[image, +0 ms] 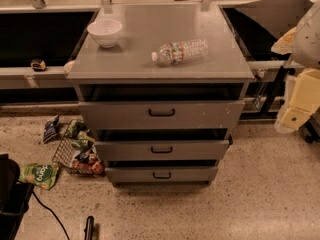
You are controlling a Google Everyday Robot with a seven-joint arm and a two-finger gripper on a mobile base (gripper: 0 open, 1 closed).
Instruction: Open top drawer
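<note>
Camera view: the top drawer [205, 115] sits directly under the cabinet [150, 66] top, the widest of three fronts, with a black bar handle [161, 112] at its centre. There's a dark gap above the front, so we can't tell if it's flush or cracked out a little. The gripper [296, 111] hangs off the cabinet's right side, well apart from the handle and touching no part of the cabinet; it's wide open. We read this as the approach step, pull not started. Next move: come round to the cabinet front, line up on the bar, clamp it, pull straight out. The water bottle [180, 51] lying on the cabinet top could roll if we jerk.
</note>
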